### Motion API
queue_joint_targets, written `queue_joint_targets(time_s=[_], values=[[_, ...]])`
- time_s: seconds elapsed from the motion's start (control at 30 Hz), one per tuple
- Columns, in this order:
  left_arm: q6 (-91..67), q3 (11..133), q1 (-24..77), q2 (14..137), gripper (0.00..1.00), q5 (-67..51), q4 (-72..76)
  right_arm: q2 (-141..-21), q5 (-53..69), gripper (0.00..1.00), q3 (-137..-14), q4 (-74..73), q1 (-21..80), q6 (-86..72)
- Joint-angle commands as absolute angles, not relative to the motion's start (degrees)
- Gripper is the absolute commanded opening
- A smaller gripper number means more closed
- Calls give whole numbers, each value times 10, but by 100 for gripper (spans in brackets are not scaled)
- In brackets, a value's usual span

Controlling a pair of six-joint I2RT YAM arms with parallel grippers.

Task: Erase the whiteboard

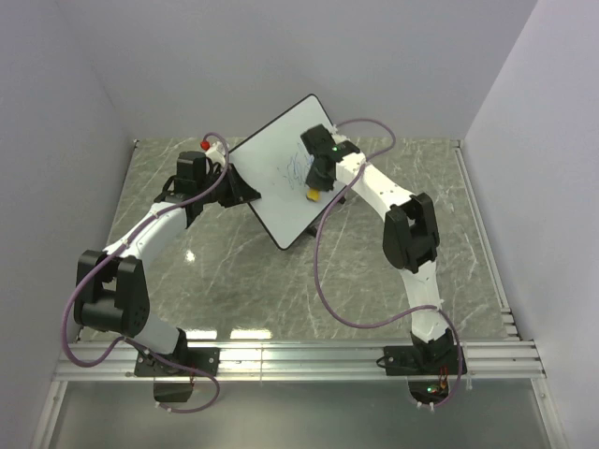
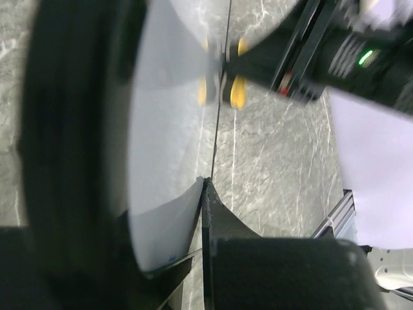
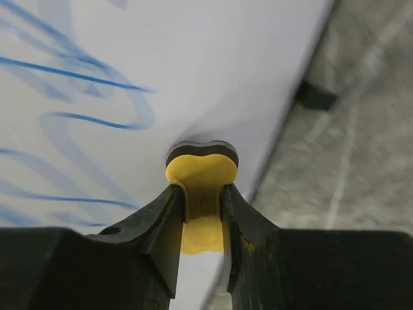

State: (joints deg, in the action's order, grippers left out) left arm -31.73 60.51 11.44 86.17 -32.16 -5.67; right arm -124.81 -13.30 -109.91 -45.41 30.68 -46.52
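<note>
The whiteboard [image 1: 267, 192] stands tilted at the middle of the marbled desk [image 1: 243, 290]. The left end effector [image 1: 227, 180] pinches its left edge. Farther back, the right end effector [image 1: 314, 190] clamps a yellow eraser [image 3: 201, 171] against the board, beside blue scribbles [image 1: 298, 170].

Eraser [image 3: 201, 171] against whiteboard [image 3: 226, 64] face

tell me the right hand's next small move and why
Probably sweep the yellow eraser, clamped in the right hand, sideways across the blue scribbles: it appears pressed to the whiteboard just beside them, and they are not yet wiped.
</note>
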Motion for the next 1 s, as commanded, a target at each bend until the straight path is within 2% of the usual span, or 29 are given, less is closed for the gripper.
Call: queue_joint_targets(time_s=[0.0,0.07,0.2,0.3,0.4,0.53,0.63,0.83,0.97], values=[[-268,619,131,860,0,-341,-134,-1293,-81,0,-1245,-404,351,-476],[-266,615,133,861,0,-341,-134,-1314,-68,0,-1317,-393,360,-490],[-272,612,132,861,0,-340,-132,-1321,-39,0,-1353,-326,370,-538],[-277,613,133,860,0,-341,-129,-1330,-36,0,-1367,-333,369,-541],[-279,620,134,861,0,-342,-134,-1323,-49,0,-1329,-360,366,-520],[-277,628,133,860,0,-340,-141,-1282,-70,0,-1159,-353,344,-511],[-277,630,133,857,0,-340,-144,-1269,-70,0,-1087,-345,326,-512],[-284,627,133,854,0,-344,-134,-1274,-83,0,-1078,-370,324,-494],[-283,623,133,865,0,-347,-127,-1292,-71,0,-1151,-388,350,-497]])
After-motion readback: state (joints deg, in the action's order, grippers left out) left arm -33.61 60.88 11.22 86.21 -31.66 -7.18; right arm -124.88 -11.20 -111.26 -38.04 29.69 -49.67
